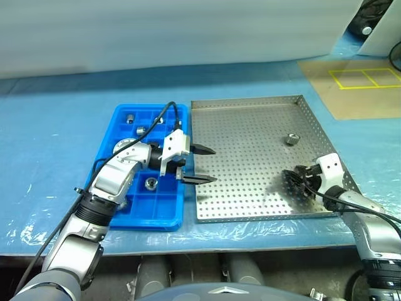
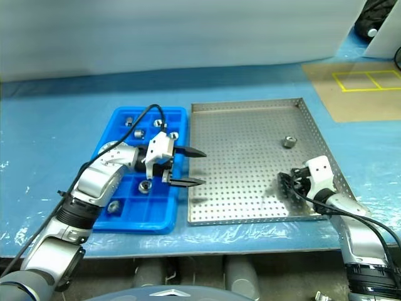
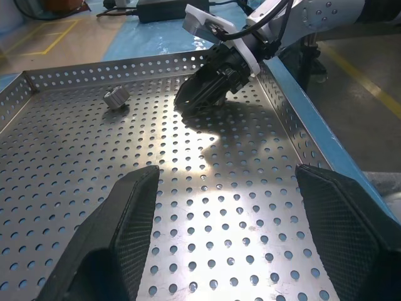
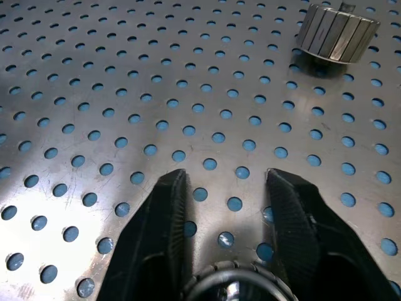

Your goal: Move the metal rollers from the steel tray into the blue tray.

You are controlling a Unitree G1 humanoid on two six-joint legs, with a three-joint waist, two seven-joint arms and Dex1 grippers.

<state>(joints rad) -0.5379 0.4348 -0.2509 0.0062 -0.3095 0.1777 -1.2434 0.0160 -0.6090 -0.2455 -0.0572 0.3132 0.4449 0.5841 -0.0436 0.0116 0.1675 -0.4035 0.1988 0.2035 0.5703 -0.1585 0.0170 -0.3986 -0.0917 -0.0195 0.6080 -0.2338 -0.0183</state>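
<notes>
Your right tool (image 1: 299, 180) is clamped on a roller (image 4: 233, 287) low in the steel tray (image 1: 250, 125), the blue tray (image 1: 119, 216) lies to its left, and your open left tool (image 1: 199, 165) is nearer.

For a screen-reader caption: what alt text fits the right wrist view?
Two black fingers of the right gripper are closed on a ribbed silver metal roller just above the perforated steel tray. A second short silver metal roller lies further out on the tray floor.
</notes>
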